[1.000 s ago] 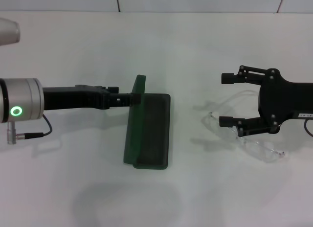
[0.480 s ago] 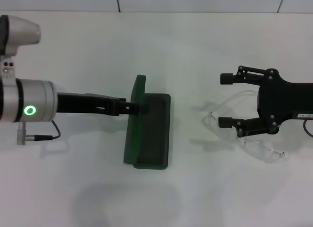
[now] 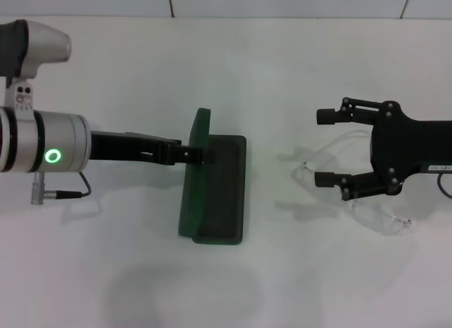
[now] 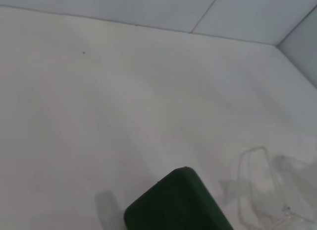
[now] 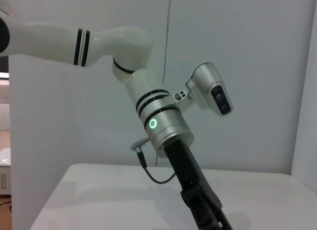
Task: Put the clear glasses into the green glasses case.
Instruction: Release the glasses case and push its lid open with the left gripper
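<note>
The green glasses case (image 3: 220,189) lies open at the table's middle, its lid (image 3: 198,163) standing up along the left side and the dark lining facing up. My left gripper (image 3: 197,155) reaches in from the left and meets the lid's upper part. One corner of the lid (image 4: 174,202) shows in the left wrist view. The clear glasses (image 3: 372,213) lie on the table to the right, also seen as clear glasses (image 4: 263,184) from the left wrist. My right gripper (image 3: 324,146) hovers open above their left half, holding nothing.
White table (image 3: 282,73) with a tiled wall at the back. The right wrist view shows my left arm (image 5: 161,125) with its green ring light, reaching down to the table (image 5: 99,195).
My left arm has slid to the right, its tip moving from the lid's outer edge to over the lid. The right gripper has barely shifted.
</note>
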Tool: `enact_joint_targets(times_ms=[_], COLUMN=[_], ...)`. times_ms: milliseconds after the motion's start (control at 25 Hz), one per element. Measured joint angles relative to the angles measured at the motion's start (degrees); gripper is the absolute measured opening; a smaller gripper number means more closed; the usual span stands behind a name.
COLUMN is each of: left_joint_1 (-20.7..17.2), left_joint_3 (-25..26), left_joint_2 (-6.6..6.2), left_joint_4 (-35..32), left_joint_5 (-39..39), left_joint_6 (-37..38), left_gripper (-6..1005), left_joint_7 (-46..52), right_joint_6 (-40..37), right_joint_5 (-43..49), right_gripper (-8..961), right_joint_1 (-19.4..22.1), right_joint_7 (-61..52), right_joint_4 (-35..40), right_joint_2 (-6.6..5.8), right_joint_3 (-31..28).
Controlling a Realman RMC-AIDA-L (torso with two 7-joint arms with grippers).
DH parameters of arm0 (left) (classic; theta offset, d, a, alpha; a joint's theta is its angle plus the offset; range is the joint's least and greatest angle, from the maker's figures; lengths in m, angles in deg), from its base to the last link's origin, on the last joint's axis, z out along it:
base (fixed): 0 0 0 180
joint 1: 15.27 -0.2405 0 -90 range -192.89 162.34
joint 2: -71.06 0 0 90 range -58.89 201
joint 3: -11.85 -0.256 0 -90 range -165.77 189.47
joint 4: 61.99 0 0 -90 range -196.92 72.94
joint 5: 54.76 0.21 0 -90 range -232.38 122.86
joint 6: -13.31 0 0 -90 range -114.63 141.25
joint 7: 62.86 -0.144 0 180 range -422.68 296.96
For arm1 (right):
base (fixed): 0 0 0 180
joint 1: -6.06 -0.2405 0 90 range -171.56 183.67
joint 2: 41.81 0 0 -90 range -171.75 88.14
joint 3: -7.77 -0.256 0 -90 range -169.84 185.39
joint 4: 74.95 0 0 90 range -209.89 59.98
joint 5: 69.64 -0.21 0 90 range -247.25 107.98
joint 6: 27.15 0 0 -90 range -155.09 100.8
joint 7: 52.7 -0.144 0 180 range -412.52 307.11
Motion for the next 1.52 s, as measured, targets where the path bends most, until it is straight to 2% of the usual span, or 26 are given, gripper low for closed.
enact_joint_targets(times_ms=[480,1080,1280,1520], left_joint_1=[0.95,1.53,1.54,1.79], left_joint_3=[-1.22,-0.61,-0.48,1.17], left_joint_2=[0.03,-0.73,-1.55,-2.04], left_joint_4=[-0.18,-0.97,-1.03,-1.13], left_joint_5=[4.00,6.93,6.94,6.91], left_joint_6=[-2.64,-0.66,1.08,3.64], left_gripper=[845,829,718,709], left_joint_7=[2.54,5.03,5.80,6.33], right_joint_6=[0.09,0.27,0.28,0.40], right_joint_5=[0.21,0.22,0.21,0.21], right_gripper=[877,876,876,875], right_joint_1=[-0.07,-0.07,-0.07,-0.07], right_joint_7=[0.10,0.81,0.81,0.89], right_joint_4=[0.07,0.04,0.04,0.04], right_joint_2=[-0.32,-0.47,-0.47,-0.47], right_joint_3=[-0.02,-0.02,0.04,0.14])
